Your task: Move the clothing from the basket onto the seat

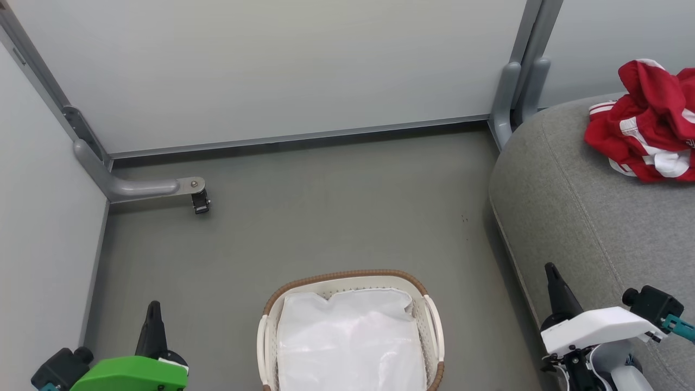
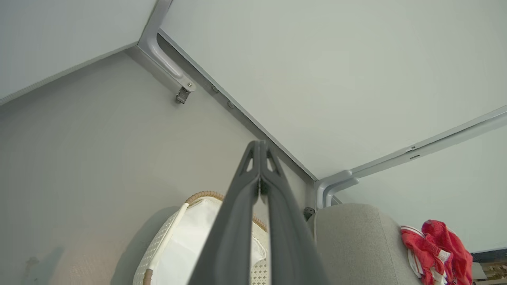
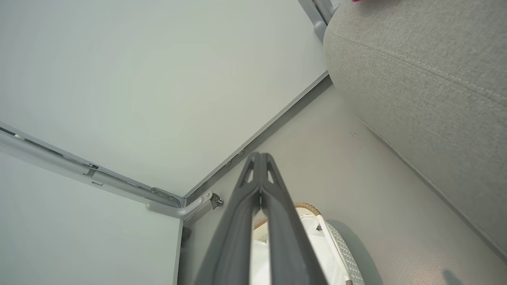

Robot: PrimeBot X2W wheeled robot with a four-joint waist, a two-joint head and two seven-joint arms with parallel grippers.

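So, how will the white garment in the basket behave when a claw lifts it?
Probably floppy: the white garment lies slack with a wrinkled top edge in the basket. Pinched at one spot, it would likely drape and hang long. It looks thin, so probably light.

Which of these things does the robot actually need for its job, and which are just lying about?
Part of the job: basket; white clothing in it; grey seat; red-and-white garment on the seat; left gripper and right gripper, both shut and empty.
Just lying about: partition walls; partition foot with castor; floor.
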